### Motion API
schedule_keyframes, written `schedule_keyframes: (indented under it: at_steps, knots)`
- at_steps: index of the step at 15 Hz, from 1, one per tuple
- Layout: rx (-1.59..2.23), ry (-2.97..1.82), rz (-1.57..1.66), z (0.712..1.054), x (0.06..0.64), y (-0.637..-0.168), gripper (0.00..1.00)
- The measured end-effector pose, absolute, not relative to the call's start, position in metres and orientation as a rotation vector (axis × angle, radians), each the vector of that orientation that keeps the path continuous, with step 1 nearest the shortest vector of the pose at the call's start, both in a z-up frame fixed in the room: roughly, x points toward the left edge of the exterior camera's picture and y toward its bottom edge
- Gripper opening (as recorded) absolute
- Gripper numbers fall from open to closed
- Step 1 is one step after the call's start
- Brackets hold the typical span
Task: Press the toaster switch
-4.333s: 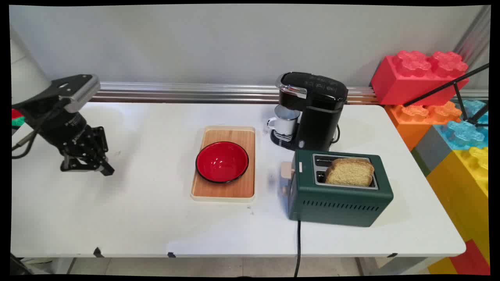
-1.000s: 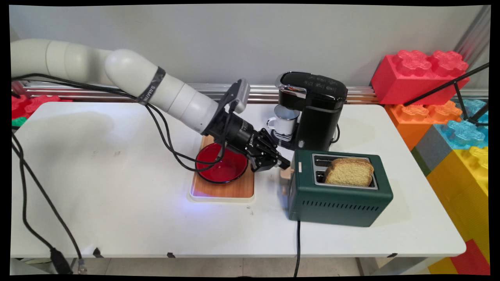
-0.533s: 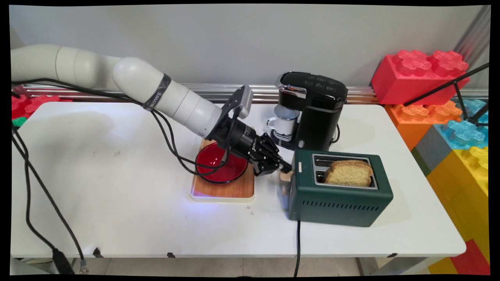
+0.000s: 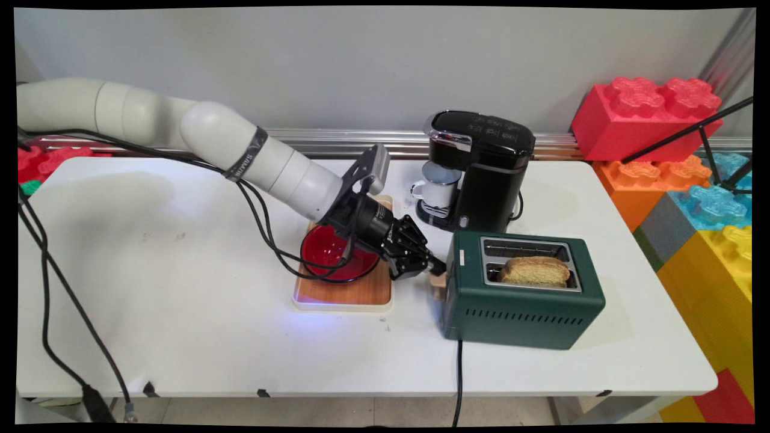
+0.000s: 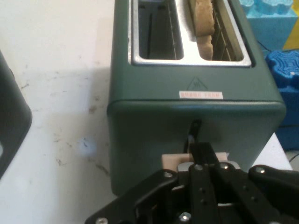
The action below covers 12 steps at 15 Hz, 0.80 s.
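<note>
White table [image 4: 180, 337] fills my main view, with a plain wall behind it and a stack of big toy blocks [image 4: 646, 114] at its right end. My arm reaches in from the left and slants down across the middle. Its gripper [image 4: 438, 264] sits at the left end of the green toaster [image 4: 523, 313].

Compared with a second ago, the gripper is lower. The cream lever [image 4: 439, 282] beneath it is further down the toaster's end, and the slice of bread [image 4: 534, 272] has sunk from well above the near slot to only its top crust showing. The far slot looks empty.

In the hand view the gripper [image 5: 201, 151] has its jaws together. The tips bear on top of the lever [image 5: 170, 163] rather than closing round it, right against the toaster [image 5: 187, 116] at the slit the lever runs in.

A black coffee machine [image 4: 487, 174] stands just behind the toaster, with a white mug [image 4: 436, 189] on its drip stand, close beyond my wrist. A wooden tray [image 4: 361, 291] lies to the left of the toaster. The red bowl [image 4: 325, 249] on it is partly hidden by my forearm, and the arm's black cables [image 4: 264, 234] droop over the bowl's rim. The toaster's cord [image 4: 459, 379] runs off the near edge of the table.
</note>
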State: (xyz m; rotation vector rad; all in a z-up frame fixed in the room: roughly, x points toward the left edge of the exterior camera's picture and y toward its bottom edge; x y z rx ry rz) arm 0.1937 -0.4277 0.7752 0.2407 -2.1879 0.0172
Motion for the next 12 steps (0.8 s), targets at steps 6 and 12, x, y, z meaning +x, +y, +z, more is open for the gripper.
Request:
schedule_keyframes:
  at_steps: [6, 12]
  knots:
    - [0.255, -2.195, 0.011, 0.762, 0.193, -0.428, 0.0]
    - [0.266, -2.201, 0.006, 0.753, 0.194, -0.428, 0.0]
